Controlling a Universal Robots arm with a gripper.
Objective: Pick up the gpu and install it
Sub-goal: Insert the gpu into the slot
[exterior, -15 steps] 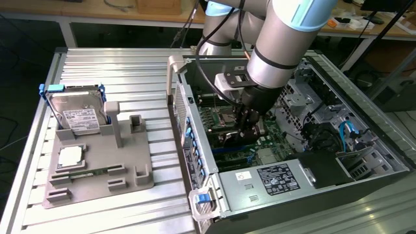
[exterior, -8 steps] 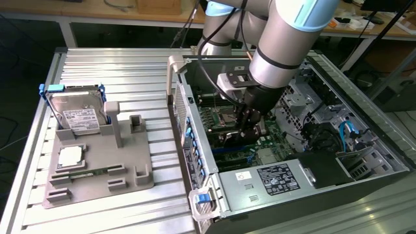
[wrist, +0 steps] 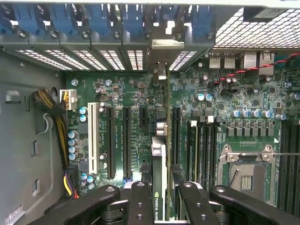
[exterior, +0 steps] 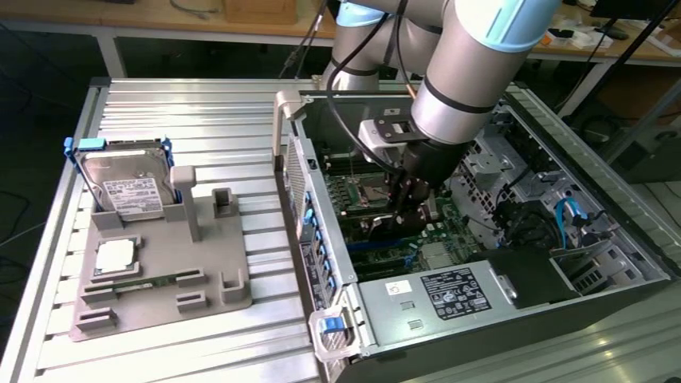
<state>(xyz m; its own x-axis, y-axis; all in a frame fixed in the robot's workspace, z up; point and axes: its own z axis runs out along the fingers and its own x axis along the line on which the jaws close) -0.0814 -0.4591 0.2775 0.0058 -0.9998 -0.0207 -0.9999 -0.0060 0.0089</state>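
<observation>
Wrist view — jaws pinch the gpu point(wrist: 158, 159) edge-on over the motherboard point(wrist: 117, 93) — case point(exterior: 301, 171) lies on slatted table point(exterior: 181, 104).

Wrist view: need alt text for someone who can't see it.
The gripper holds the gpu edge-on over the green motherboard, parallel to its black expansion slots. A CPU socket sits nearby; blue clips line the case wall.

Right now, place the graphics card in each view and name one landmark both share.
Wrist view: graphics card edge-on, clamped in the gripper, above the motherboard slots.
Exterior view: at the gripper tip inside the open case, largely hidden by it.
Shared landmark: the silver processor socket beside the card.
</observation>
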